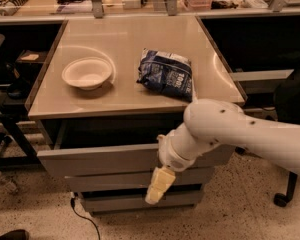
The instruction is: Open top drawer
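The top drawer (100, 161) is the widest grey flat front under the tabletop, and it stands pulled out a little from the cabinet with a dark gap above it. My gripper (158, 186) is pale yellow and hangs down from the white arm (225, 129). It sits just below the top drawer's lower edge, in front of the second drawer front (110, 180). The arm's wrist covers the right-middle part of the top drawer front.
A white bowl (87, 73) and a dark blue snack bag (166, 74) lie on the beige tabletop (115, 39). A third drawer front (120, 202) is lowest. A black cable (82, 215) trails on the floor. A chair wheel (281, 199) stands at the right.
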You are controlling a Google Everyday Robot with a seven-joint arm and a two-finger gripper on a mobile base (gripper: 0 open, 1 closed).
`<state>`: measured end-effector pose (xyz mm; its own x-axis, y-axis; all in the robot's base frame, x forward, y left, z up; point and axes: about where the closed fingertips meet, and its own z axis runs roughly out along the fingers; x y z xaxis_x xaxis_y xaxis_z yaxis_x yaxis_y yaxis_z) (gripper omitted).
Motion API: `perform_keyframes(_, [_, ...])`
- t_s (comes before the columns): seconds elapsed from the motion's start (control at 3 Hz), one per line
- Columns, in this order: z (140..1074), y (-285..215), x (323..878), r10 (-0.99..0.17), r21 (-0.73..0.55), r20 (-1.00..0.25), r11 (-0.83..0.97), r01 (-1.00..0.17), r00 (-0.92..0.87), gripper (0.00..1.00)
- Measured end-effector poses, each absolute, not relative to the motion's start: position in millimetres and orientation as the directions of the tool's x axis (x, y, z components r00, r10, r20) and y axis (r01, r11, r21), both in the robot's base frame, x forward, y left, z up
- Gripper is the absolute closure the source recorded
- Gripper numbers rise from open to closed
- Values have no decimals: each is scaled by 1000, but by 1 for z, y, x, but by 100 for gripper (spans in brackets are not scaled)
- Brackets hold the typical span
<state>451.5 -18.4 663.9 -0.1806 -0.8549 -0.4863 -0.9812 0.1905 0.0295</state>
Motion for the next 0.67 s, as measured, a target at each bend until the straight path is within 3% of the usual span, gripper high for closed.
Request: perform_keyframes(0.67, [692, -56, 375, -821, 155, -525, 167, -974, -225, 0])
